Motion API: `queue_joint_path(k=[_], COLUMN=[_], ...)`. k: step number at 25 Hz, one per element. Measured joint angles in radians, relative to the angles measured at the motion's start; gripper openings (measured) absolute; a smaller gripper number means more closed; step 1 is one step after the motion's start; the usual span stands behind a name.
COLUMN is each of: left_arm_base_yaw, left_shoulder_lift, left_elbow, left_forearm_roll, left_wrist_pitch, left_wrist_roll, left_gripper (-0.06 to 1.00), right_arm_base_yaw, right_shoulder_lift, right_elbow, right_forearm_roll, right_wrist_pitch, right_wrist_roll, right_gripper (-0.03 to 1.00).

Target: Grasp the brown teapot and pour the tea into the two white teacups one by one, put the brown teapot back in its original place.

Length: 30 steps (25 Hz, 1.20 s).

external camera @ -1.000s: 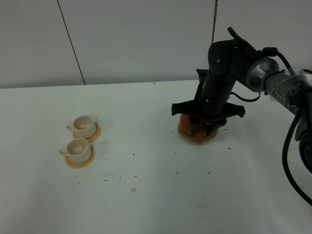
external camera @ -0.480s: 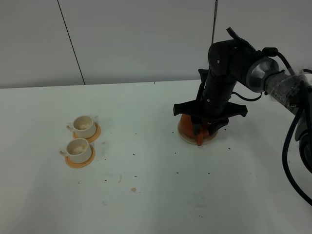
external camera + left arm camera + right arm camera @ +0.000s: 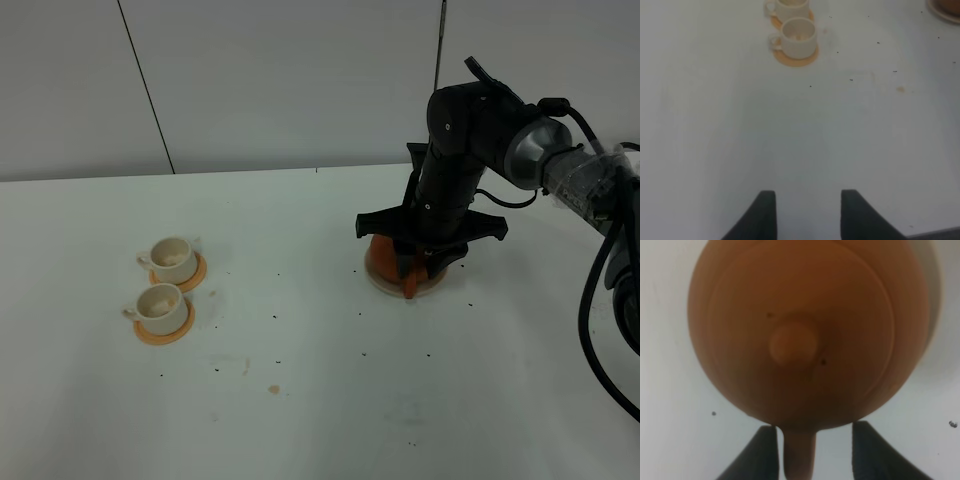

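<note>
The brown teapot (image 3: 381, 259) sits on its beige coaster, the original place (image 3: 384, 284), right of centre. My right gripper (image 3: 415, 272) hangs straight over it, pointing down. In the right wrist view the lid knob (image 3: 792, 345) is centred, and the straight handle (image 3: 800, 455) lies between the two fingers of the right gripper (image 3: 817, 455). A small gap shows on each side, so the gripper is open. The two white teacups (image 3: 173, 258) (image 3: 160, 304) stand on orange saucers at the left. My left gripper (image 3: 807, 215) is open over bare table, with the teacups (image 3: 799, 34) far ahead of it.
The white table (image 3: 320, 400) carries small dark specks and a faint brown stain (image 3: 272, 389). The right arm's black cables (image 3: 600, 300) hang at the right edge. A white panelled wall stands behind the table.
The right gripper has shifted slightly to the right over the teapot and its fingers have drawn a little closer around the handle. The teacups have not moved.
</note>
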Motion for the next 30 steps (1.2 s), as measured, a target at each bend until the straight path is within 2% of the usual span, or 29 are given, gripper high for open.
queue_joint_path(k=[19, 30], left_arm_base_yaw=[0.0, 0.0], left_shoulder_lift=[0.0, 0.0], left_elbow=[0.0, 0.0], left_forearm_roll=[0.0, 0.0], left_wrist_pitch=[0.0, 0.0], left_wrist_roll=[0.0, 0.0], left_gripper=[0.37, 0.37], right_arm_base_yaw=[0.0, 0.0], right_shoulder_lift=[0.001, 0.001], right_elbow=[0.0, 0.0], right_forearm_roll=[0.0, 0.006], right_wrist_pitch=[0.004, 0.006], right_wrist_roll=[0.027, 0.102], right_gripper=[0.34, 0.34])
